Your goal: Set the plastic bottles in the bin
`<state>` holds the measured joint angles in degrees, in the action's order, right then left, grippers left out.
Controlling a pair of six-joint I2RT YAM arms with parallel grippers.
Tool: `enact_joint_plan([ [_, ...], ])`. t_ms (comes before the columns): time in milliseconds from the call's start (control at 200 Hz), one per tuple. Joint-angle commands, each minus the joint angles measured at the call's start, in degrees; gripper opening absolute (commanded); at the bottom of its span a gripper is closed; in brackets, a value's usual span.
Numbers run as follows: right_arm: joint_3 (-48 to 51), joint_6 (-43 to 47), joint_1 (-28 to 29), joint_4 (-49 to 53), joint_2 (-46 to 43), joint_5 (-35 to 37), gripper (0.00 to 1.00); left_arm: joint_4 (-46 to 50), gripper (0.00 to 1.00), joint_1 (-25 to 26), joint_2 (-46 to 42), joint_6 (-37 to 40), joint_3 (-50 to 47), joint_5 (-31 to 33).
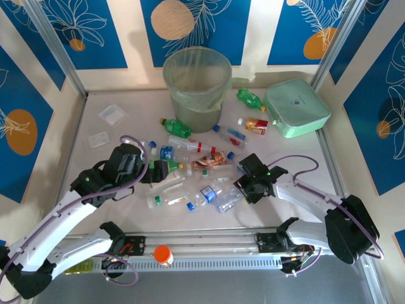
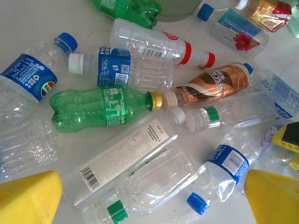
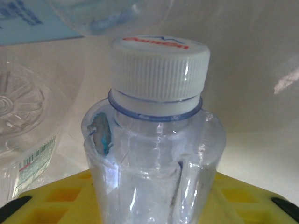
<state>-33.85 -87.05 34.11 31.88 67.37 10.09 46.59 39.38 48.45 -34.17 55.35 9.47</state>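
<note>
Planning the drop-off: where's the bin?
Top view: the bin stands far centre on the table, mint-green box to its right, a green bottle by its base.

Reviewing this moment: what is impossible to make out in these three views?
- Right wrist view: the white-capped bottle is cut off by the bottom edge, and whether the right fingers press it is unclear.
- Top view: the bin hides its floor behind its cloudy near wall, so its contents are unclear.
- Left wrist view: a green bottle is cut by the top edge.
</note>
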Motion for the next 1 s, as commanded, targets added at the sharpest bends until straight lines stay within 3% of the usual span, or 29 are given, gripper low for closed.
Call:
enact_joint_plan([
  [0,1.2,0.5,0.0,3.6,-2.8,-0.2,0.43,1.5,0.99,-0.6,-1.3,-0.2,-0.7,0.4],
  [290,1.6,3.4,0.0,10.7,-19.3,0.3,0.39,1.4,0.99,-0.6,-1.7,0.0,-1.2,0.7],
  [525,-4.2,15.8,2.9,9.4,-26.8,2.8,0.40,-2.9,0.99,-0.6,-1.8,2.4,-1.2,-6.9],
  [615,-7.9,21.7,2.7,6.0,-26.3,1.2,0.40,-5.8,0.99,-0.5,-2.5,3.7,-1.4,-11.5],
  [795,-18.3,34.1,1.6,1.6,-19.7,-1.4,0.39,-7.5,0.99,-0.5,-3.6,4.1,-1.3,-12.9],
  [995,-27.3,40.1,-0.3,-4.9,-13.1,-5.2,0.37,-13.0,0.99,-0.5,-4.4,6.2,-1.2,-22.1],
])
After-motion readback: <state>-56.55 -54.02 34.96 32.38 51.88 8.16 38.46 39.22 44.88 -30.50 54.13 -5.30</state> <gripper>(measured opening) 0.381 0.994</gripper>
